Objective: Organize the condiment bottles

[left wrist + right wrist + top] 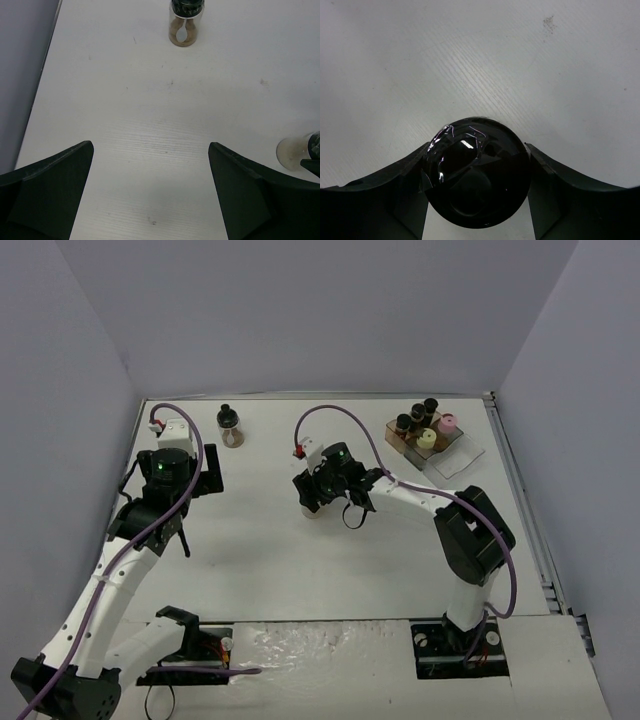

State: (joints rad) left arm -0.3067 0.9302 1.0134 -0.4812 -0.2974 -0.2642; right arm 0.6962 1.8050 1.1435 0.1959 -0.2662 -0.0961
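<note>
The right claw (476, 148) pinches a black-capped jar (470, 185) by its cap at mid-desk. The left claw (151, 146) hangs spread over bare desk toward the left edge, with a second jar (186, 27) ahead of it near the far edge. Five jars (417, 412) stand on the rack (458, 455) in the far right corner.

The hold is on the round, glossy cap alone, so a quick lift or swing could let the jar twist or slip out. Setting it among the crowded rack could topple its neighbours.

The cap and the arm hide part of the jar's body, but its lower end shows under the claw, still standing on the desk. The rack's free places are too small to make out.
</note>
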